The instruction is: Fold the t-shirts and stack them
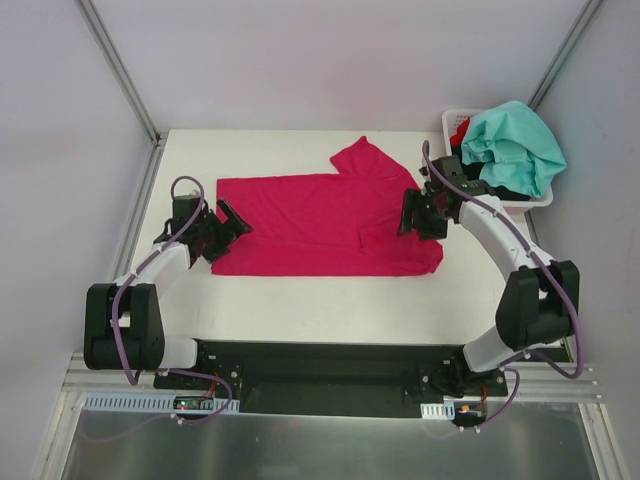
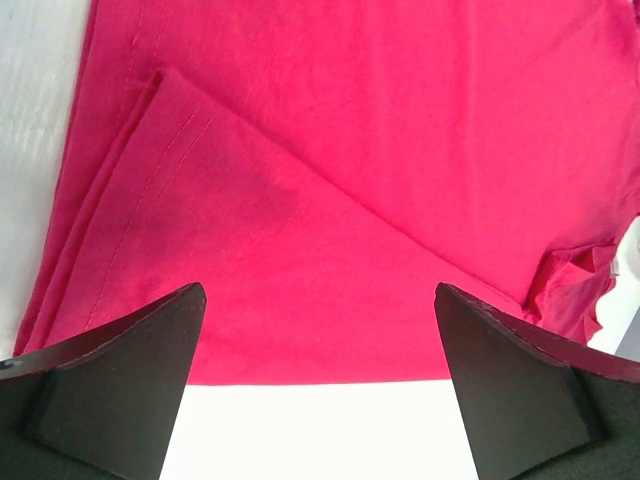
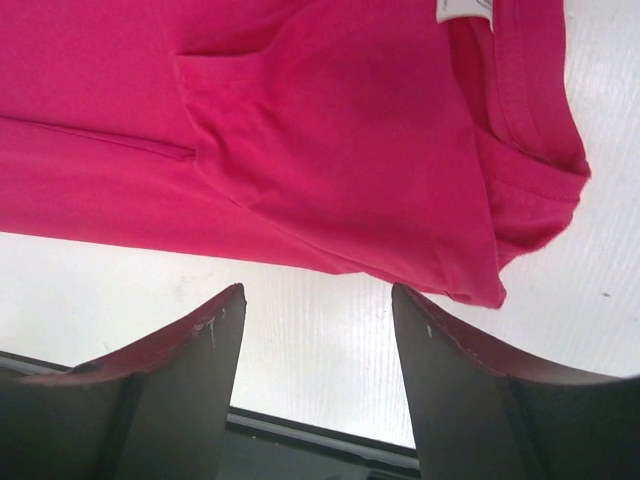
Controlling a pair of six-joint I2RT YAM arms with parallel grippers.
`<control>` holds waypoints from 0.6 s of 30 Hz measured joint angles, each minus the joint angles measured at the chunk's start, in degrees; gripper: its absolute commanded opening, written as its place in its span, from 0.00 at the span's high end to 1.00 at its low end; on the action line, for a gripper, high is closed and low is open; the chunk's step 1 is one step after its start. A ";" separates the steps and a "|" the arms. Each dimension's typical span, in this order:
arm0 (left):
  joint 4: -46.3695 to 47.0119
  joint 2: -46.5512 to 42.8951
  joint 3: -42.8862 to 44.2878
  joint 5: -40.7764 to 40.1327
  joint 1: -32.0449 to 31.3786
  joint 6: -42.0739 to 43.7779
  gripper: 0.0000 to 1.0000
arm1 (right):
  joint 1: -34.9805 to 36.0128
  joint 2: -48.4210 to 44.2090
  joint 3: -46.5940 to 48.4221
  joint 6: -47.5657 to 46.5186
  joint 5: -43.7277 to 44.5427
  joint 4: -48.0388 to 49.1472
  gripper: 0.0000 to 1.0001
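Note:
A large magenta t-shirt (image 1: 320, 225) lies flat across the white table (image 1: 300, 300), with one sleeve (image 1: 362, 158) pointing toward the back. My left gripper (image 1: 235, 222) hovers open at the shirt's left edge; in the left wrist view its gripper (image 2: 320, 290) frames the cloth's hem (image 2: 330, 375), where a folded flap (image 2: 250, 220) lies on top. My right gripper (image 1: 408, 215) stands open at the shirt's right end. In the right wrist view that gripper (image 3: 318, 290) is over bare table, just short of the collar (image 3: 530, 170) and white label (image 3: 462, 10). Neither holds anything.
A white basket (image 1: 450, 120) stands at the back right corner, with a teal t-shirt (image 1: 515, 145) heaped over it and red (image 1: 461, 130) and black (image 1: 500, 185) cloth beneath. Metal frame posts rise at both back corners. The table's front edge borders a black base rail.

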 measured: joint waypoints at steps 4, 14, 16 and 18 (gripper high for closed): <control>-0.70 0.00 1.86 -0.17 -2.12 -0.22 0.01 | -0.50 3.17 2.93 -1.51 -2.38 0.70 0.45; -1.55 1.64 4.11 -0.26 -8.33 -1.33 0.01 | -8.26 21.84 17.11 -6.01 -9.88 2.78 0.46; -1.90 2.08 4.11 -0.42 -8.52 -1.38 0.01 | -9.51 24.37 19.21 -6.51 -11.06 2.67 0.46; -2.16 2.19 4.11 -0.46 -8.52 -1.38 0.01 | -10.56 26.51 20.92 -7.02 -12.11 2.58 0.46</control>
